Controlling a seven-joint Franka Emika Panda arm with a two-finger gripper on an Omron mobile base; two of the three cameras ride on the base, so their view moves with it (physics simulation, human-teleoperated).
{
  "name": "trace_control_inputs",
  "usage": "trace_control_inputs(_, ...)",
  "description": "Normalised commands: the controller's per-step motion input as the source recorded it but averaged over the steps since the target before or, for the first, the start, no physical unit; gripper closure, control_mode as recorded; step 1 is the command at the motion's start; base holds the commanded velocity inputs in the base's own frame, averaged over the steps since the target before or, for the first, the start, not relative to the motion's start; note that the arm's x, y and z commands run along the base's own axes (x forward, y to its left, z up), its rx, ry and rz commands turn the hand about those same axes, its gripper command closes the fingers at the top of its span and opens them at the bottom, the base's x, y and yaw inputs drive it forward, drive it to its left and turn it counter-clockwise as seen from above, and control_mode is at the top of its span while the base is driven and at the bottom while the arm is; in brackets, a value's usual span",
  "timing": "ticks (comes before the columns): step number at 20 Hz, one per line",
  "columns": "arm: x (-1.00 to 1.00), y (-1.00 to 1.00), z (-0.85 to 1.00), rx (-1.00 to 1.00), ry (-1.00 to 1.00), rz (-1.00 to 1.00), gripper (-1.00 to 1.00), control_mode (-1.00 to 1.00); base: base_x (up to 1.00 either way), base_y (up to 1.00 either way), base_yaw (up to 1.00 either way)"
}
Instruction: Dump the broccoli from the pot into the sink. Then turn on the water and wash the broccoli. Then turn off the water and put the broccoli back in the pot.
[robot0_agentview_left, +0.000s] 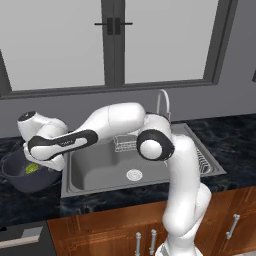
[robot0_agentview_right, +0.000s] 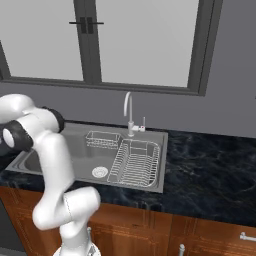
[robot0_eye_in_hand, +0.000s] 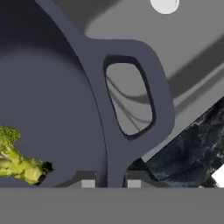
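**Tool astride the pot rim, beside the handle nearest the sink**

Left base view, left to right: the pot (robot0_agentview_left: 22, 175) rests on the dark marbled tabletop (robot0_agentview_left: 235, 140), just beside the left edge of the sink (robot0_agentview_left: 90, 165); the broccoli (robot0_agentview_left: 32, 168) lies inside it, on the pot floor; the arm reaches leftward across the basin and its hand comes down over the pot's sink-side edge. Further right stand the round drain (robot0_agentview_left: 134, 174) and the faucet (robot0_agentview_left: 163, 102), with no stream running.

Hand view, left to right: the broccoli (robot0_eye_in_hand: 15, 159) sits low at the left, inside the pot; the pot wall (robot0_eye_in_hand: 98, 122) runs up the middle; the loop handle (robot0_eye_in_hand: 131, 94) projects to its right, toward the basin. The tool (robot0_eye_in_hand: 110, 183) straddles the rim just below the handle, one fingertip (robot0_eye_in_hand: 89, 183) inside the wall and the other outside; the jaws stand narrow about the rim, yet whether they already press on it cannot be told.

The governing relation: the sink lies beyond the handle, on the gripped side, so tipping the pot toward that side should send the floret, now on the far side of the wall from the basin, sliding toward the sink.
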Motion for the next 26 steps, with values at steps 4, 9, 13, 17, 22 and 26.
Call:
trace_control_inputs(4,0.00,-0.67,0.40,0.08,0.00,-0.20,1.00,-1.00,0.00,0.00,0.00)
trace_control_inputs(9,0.01,-0.77,0.13,0.02,-0.07,-0.21,1.00,-1.00,0.00,0.00,0.00)
trace_control_inputs(13,0.06,-0.76,0.01,0.00,-0.11,-0.23,1.00,-1.00,0.00,0.00,0.00)
trace_control_inputs(17,0.17,-0.61,0.30,0.00,-0.20,-0.22,1.00,-1.00,0.00,0.00,0.00)
trace_control_inputs(22,0.10,-0.62,0.43,0.00,-0.19,-0.17,1.00,-1.00,0.00,0.00,0.00)
trace_control_inputs(26,0.17,-0.59,0.31,0.00,-0.05,-0.08,1.00,-1.00,0.00,0.00,0.00)
